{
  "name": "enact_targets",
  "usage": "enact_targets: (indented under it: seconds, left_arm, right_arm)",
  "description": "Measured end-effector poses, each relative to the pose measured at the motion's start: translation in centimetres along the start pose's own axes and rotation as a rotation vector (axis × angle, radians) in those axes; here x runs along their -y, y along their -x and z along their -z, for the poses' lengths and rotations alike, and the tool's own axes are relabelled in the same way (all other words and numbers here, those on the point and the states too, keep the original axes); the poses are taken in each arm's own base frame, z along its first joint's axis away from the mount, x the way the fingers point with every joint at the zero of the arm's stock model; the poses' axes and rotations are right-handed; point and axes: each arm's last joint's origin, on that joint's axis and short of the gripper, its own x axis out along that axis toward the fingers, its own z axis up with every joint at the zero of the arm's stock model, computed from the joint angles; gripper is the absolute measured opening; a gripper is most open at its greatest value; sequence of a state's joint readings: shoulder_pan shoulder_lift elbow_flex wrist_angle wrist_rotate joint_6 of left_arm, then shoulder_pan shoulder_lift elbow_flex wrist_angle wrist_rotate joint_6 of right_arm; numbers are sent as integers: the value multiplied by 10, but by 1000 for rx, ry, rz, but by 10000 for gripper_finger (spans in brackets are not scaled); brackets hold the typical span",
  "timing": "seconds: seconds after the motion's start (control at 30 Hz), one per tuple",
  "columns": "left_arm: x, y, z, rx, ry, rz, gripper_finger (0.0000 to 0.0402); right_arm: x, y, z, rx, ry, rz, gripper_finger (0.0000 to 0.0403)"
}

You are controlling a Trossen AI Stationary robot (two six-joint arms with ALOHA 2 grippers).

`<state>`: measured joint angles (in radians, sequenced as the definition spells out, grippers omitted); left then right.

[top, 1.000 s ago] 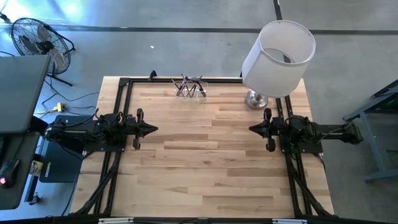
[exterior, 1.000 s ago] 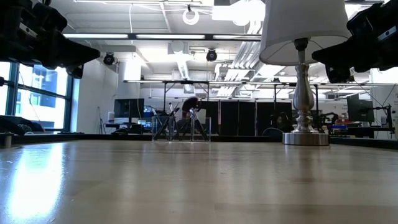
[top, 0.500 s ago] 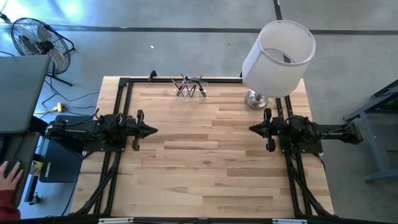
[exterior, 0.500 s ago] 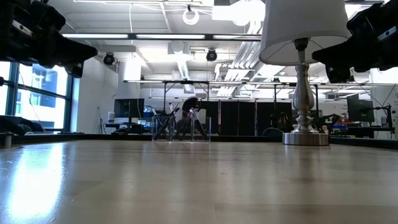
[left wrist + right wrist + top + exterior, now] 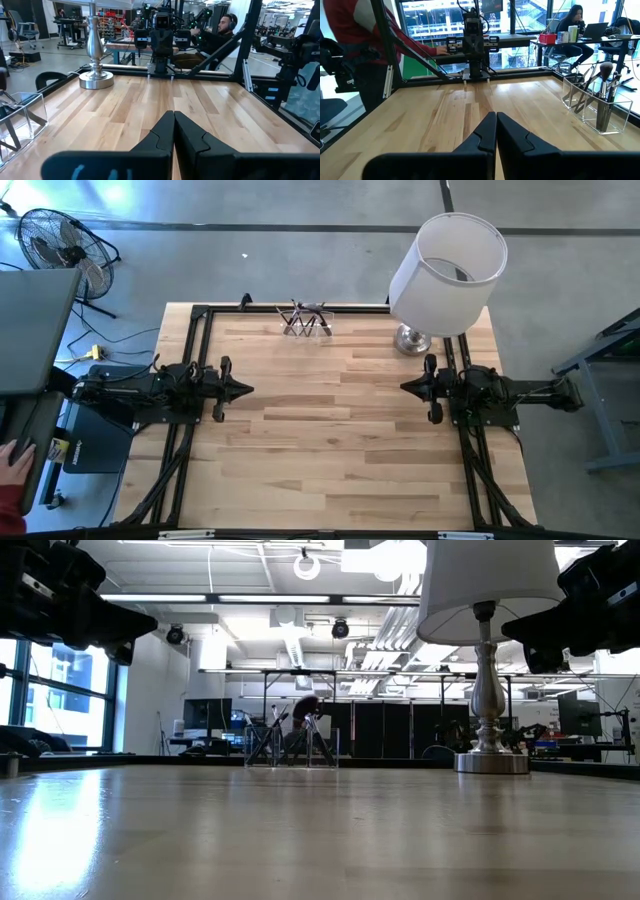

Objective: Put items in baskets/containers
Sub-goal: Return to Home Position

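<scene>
Brushes point(image 5: 305, 318) stand bunched in clear holder point(image 5: 594, 105) at far edge of desk point(image 5: 340, 460), lamp point(image 5: 447, 270) near it on the right-arm side. L end effector point(image 5: 247, 389) & R end effector point(image 5: 405, 387) sit at opposite desk sides, facing each other, both well apart from holder; each has fingers pressed together, per wrist views.

A pale wooden bench point(image 5: 340, 440) made of long planks fills the centre of the overhead frame, with a black metal frame point(image 5: 198, 330) along its edges. At upper centre, near the far edge, a small clear holder point(image 5: 306, 323) stands on the wood, with dark makeup brushes point(image 5: 603, 95) leaning inside it. At upper right, a lamp point(image 5: 445, 275) with a white shade stands on a round silver base.
</scene>
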<state>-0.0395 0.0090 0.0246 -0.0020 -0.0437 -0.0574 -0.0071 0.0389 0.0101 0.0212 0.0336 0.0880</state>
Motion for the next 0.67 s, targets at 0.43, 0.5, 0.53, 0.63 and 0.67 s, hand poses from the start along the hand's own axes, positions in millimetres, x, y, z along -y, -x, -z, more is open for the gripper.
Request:
enact_targets:
  seconds: [0.43, 0.5, 0.53, 0.63, 0.67]
  left_arm:
    - [0, 0, 0, 0, 0, 0, 1]
    - [0, 0, 0, 0, 0, 0, 1]
    - [0, 0, 0, 0, 0, 0, 1]
    - [0, 0, 0, 0, 0, 0, 1]
    - [0, 0, 0, 0, 0, 0, 1]
  right_arm:
    - [0, 0, 0, 0, 0, 0, 9]
    - [0, 0, 0, 0, 0, 0, 9]
    - [0, 0, 0, 0, 0, 0, 8]
    - [0, 0, 0, 0, 0, 0, 5]
    - [0, 0, 0, 0, 0, 0, 5]
